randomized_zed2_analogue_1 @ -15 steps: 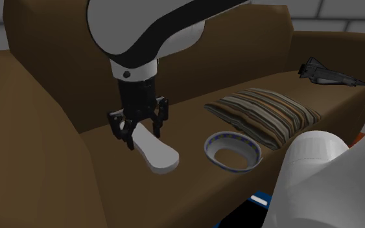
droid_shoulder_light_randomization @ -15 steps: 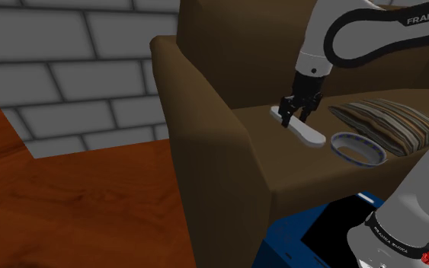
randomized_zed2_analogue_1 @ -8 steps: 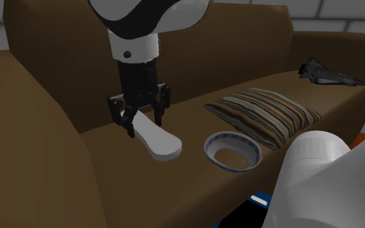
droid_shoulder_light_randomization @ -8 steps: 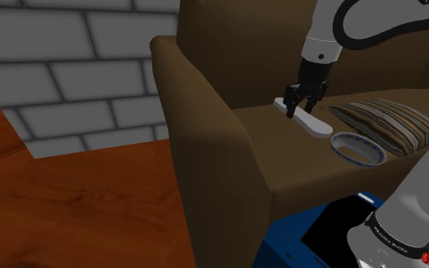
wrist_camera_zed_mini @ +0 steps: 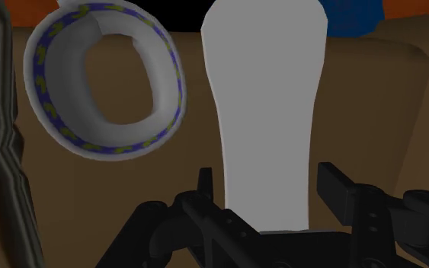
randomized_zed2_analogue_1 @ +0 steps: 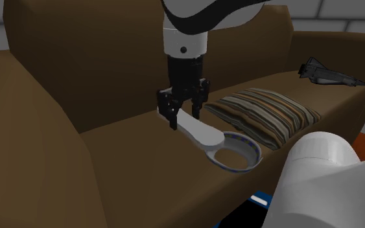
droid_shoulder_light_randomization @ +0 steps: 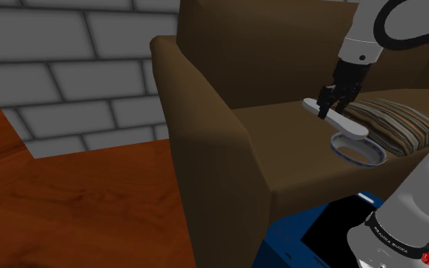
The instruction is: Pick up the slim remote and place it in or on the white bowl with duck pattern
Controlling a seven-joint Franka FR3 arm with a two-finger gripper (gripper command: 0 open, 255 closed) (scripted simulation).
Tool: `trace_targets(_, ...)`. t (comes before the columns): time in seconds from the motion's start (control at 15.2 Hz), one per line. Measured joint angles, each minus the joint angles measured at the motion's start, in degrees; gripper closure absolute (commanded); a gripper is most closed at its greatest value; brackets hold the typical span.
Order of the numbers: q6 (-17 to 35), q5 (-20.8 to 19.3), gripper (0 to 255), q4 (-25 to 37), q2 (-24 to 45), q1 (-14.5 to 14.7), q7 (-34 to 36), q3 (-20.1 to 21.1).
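Note:
The slim remote (randomized_zed2_analogue_1: pixel 200 131) is a plain white, long flat bar, lifted off the brown sofa seat. My gripper (randomized_zed2_analogue_1: pixel 184 116) is shut on its far end, holding it in the air. Its free end is still beside the white bowl (randomized_zed2_analogue_1: pixel 239 155), not yet over it; the bowl has a blue and yellow patterned rim. In the shoulder view the remote (droid_shoulder_light_randomization: pixel 340 122) slants down from my gripper (droid_shoulder_light_randomization: pixel 333 101) toward the bowl (droid_shoulder_light_randomization: pixel 361 151). Seen from the wrist, the remote (wrist_camera_zed_mini: pixel 267 114) runs out from between the fingers (wrist_camera_zed_mini: pixel 340 189), with the bowl (wrist_camera_zed_mini: pixel 106 84) just beside it.
A striped cushion (randomized_zed2_analogue_1: pixel 265 111) lies on the seat right behind the bowl. A dark toy aircraft (randomized_zed2_analogue_1: pixel 327 73) rests further along the sofa. The sofa's armrest (droid_shoulder_light_randomization: pixel 205 114) rises at the shoulder view's left, with wood floor and a grey brick wall beyond.
My gripper has lifted the remote off the seat and carried it toward the bowl, to the right in both exterior views. The bowl and cushion have stayed put.

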Motion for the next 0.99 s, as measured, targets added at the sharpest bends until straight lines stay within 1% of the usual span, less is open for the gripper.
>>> trace_targets(0.4, -4.8, -6.5, 255, -1.6, -6.9, -4.8, -8.2, -7.6)
trace_targets(0.73, -7.4, -12.4, 255, -2.4, -10.9, -9.0, -15.1, -13.9)
trace_targets(0.79, -7.4, -13.3, 255, -2.6, -11.3, -9.6, -16.1, -14.9)
trace_targets(0.99, -6.2, -14.4, 255, -4.5, -11.9, -10.3, -16.7, -16.0)
